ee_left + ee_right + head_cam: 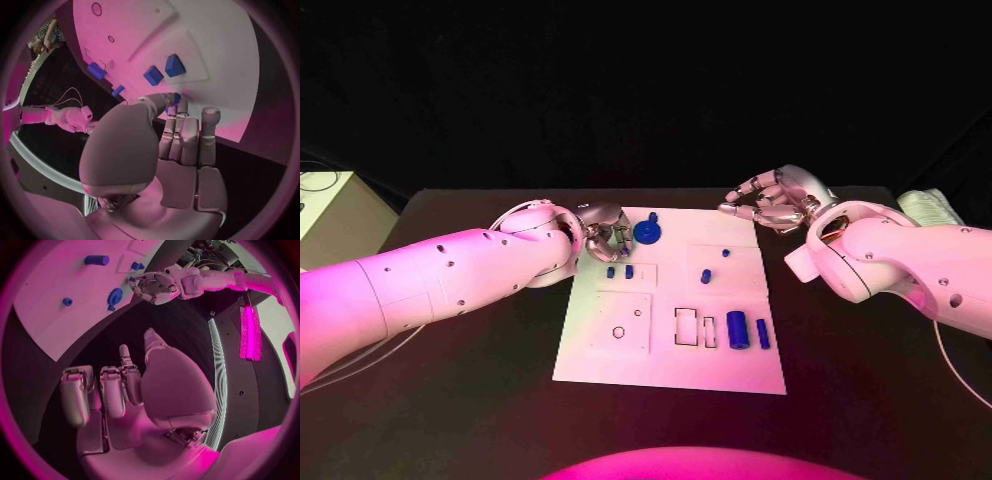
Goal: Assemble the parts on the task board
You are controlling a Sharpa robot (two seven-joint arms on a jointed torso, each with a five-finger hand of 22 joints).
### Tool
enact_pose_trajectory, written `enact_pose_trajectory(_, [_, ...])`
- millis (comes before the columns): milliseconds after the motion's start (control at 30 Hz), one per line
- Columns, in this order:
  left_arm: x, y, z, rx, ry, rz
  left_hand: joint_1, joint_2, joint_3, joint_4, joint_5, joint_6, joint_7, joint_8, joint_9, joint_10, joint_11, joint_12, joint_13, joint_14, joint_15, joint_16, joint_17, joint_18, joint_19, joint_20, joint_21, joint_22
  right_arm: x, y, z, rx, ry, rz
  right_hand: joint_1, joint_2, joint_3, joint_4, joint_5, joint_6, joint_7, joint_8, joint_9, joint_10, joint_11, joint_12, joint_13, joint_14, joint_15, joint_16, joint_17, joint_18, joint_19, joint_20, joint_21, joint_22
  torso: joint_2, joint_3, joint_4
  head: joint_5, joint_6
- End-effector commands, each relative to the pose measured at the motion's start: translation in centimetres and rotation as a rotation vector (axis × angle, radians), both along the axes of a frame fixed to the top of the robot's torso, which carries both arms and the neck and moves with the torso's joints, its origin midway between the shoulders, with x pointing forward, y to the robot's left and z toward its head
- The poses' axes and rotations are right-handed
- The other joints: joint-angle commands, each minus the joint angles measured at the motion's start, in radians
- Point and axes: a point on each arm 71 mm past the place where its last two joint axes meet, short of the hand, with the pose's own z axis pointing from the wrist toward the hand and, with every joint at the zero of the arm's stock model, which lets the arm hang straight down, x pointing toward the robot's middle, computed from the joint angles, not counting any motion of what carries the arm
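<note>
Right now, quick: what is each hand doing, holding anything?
Left hand: at the board's far left edge, fingers together; cannot tell if it holds something.
Right hand: off the board, fingers curled, holding nothing.

1 white task board (669,350) lies on 1 black table (877,380). The board carries 7 visible blue parts: 1 round disc-like part (648,234) at 11 o'clock, 2 small blocks (610,271) side by side at 10 o'clock, 2 small pegs (705,276) near centre, and 2 upright cylinders at 4 o'clock, 1 thick (737,329) and 1 thin (763,333). 2 white arms enter the scene, each ending in 1 silver hand: left hand (604,230), right hand (772,198).
</note>
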Motion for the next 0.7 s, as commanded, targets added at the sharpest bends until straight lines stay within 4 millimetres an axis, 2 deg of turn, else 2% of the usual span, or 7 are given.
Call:
enact_pose_trajectory(33, [-0.18,0.15,-0.58,0.024,0.039,-0.004,-0.011,-0.002,-0.001,-0.006,0.001,-0.013,0.004,-0.013,0.002,-0.011,0.003,-0.009,-0.001,-0.012,0.004,-0.008,-0.015,-0.006,-0.011,0.001,-0.007,-0.007,-0.04,0.16,0.02,-0.005,-0.007,0.018,-0.002,0.007,0.000,-0.004,0.004,-0.006,-0.002,0.007,0.002,-0.004,0.000,-0.005,0.146,0.087,-0.008,-0.005,0.193,0.006,0.081,-0.005,-0.003,0.234,0.000,0.0001,0.0001,0.001,0.000])
enact_pose_trajectory(233, [-0.18,0.18,-0.60,0.028,0.040,-0.004,-0.017,-0.007,0.002,-0.009,0.001,-0.040,0.008,-0.035,0.000,-0.028,0.011,-0.023,0.000,-0.029,0.011,-0.013,-0.037,-0.004,-0.021,0.006,-0.015,-0.016,-0.02,0.14,0.01,-0.006,-0.007,0.018,-0.001,0.007,0.000,-0.004,0.004,-0.007,-0.002,0.009,0.002,-0.006,0.000,-0.007,0.144,0.088,-0.009,-0.005,0.194,0.006,0.081,-0.006,-0.003,0.234,0.000,-0.0005,0.0005,0.000,0.000])
enact_pose_trajectory(467, [-0.23,-0.02,-0.56,0.020,0.038,-0.007,-0.026,-0.013,0.005,-0.010,0.002,-0.096,-0.002,-0.074,-0.008,-0.045,0.019,-0.030,0.004,-0.034,0.018,-0.010,-0.044,-0.003,-0.020,0.013,-0.019,-0.018,0.01,0.16,0.00,-0.006,-0.006,0.019,-0.001,0.007,0.000,-0.004,0.004,-0.007,-0.002,0.009,0.002,-0.006,0.000,-0.007,0.144,0.088,-0.009,-0.005,0.194,0.006,0.081,-0.006,-0.003,0.234,0.000,-0.0005,-0.0001,0.000,0.000])
enact_pose_trajectory(700, [-0.21,0.06,-0.56,0.018,0.038,0.000,-0.030,-0.016,0.004,-0.009,0.002,-0.111,-0.004,-0.083,-0.011,-0.050,0.021,-0.032,0.005,-0.036,0.020,-0.010,-0.049,-0.003,-0.020,0.015,-0.020,-0.019,0.03,0.11,-0.02,-0.006,-0.004,0.018,-0.001,0.007,0.000,-0.004,0.004,-0.007,-0.002,0.009,0.002,-0.006,0.000,-0.007,0.144,0.088,-0.009,-0.005,0.194,0.006,0.081,-0.006,-0.003,0.234,0.000,0.0001,0.0000,0.000,0.001])
